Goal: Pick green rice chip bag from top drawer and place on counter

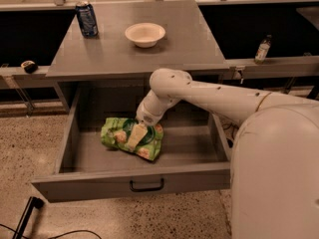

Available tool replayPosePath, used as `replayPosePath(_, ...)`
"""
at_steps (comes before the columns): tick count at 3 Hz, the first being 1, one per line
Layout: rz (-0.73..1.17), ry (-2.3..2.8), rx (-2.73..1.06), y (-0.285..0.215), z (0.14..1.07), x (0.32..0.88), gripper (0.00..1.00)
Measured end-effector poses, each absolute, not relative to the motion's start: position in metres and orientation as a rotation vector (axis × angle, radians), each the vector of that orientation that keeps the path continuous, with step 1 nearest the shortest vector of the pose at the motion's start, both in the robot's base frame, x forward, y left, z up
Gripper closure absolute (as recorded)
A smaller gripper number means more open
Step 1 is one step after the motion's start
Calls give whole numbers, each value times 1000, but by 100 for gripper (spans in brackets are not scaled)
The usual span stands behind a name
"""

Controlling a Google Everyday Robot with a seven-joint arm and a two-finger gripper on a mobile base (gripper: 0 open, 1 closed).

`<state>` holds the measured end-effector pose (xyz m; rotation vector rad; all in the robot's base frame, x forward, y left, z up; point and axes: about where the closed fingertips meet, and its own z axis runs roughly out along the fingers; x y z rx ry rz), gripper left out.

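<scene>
The green rice chip bag (115, 135) lies flat on the floor of the open top drawer (94, 184), left of its middle. The drawer's black handle (146, 185) faces me. My gripper (136, 135) reaches down from the white arm (209, 96) into the drawer and sits on top of the bag, over its dark green label. The wrist hides part of the bag's far edge. The grey counter (169, 49) spans above the drawer.
A white bowl (144, 34) and a blue can (86, 18) stand on the counter. A small bottle (262, 49) stands on a ledge at the right. The drawer's side walls flank the bag. My own white body (279, 173) fills the lower right.
</scene>
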<state>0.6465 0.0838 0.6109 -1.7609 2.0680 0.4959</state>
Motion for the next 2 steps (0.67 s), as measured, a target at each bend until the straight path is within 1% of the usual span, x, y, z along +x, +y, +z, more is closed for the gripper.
replayPosePath(1, 498, 2036, -1715, 83, 631, 646, 66)
replayPosePath(2, 510, 1873, -1630, 69, 697, 629, 95)
